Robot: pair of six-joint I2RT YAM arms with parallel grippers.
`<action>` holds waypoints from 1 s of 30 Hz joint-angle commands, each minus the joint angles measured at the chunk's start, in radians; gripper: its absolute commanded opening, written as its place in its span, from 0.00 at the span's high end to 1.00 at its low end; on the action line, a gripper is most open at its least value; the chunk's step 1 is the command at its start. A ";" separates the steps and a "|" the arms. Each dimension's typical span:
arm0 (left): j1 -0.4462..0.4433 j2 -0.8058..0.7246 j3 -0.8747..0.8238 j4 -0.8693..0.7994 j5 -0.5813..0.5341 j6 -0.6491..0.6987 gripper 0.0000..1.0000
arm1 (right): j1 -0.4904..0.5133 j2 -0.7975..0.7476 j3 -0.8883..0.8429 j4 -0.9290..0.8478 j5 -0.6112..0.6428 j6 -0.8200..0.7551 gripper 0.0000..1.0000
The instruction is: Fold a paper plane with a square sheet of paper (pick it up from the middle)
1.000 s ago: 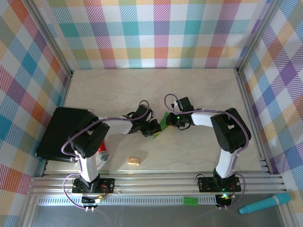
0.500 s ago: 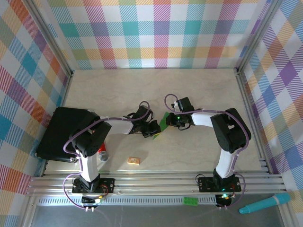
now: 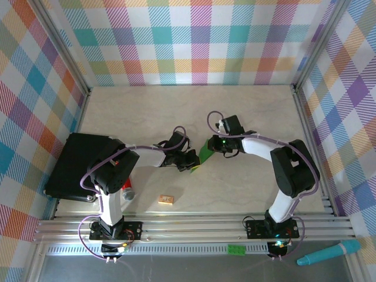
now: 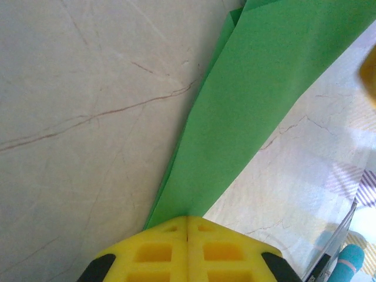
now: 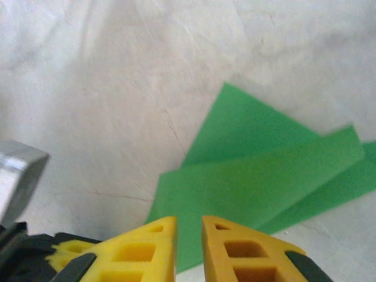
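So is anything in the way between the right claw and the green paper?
No, nothing visible. The right gripper, fingers slightly apart, sits right at the edge of the green paper on the table. The left gripper pinches the paper from the other side.

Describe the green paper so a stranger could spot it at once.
On the pale marble-look table, look to the middle. The folded sheet of bright green paper is pinched by the left pincer; unlike the tiny green plastic brick on the front metal rail, it is thin and creased.
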 commanded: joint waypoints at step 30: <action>0.004 0.043 -0.042 -0.075 -0.008 -0.004 0.94 | 0.004 0.130 0.156 -0.211 0.284 0.070 0.79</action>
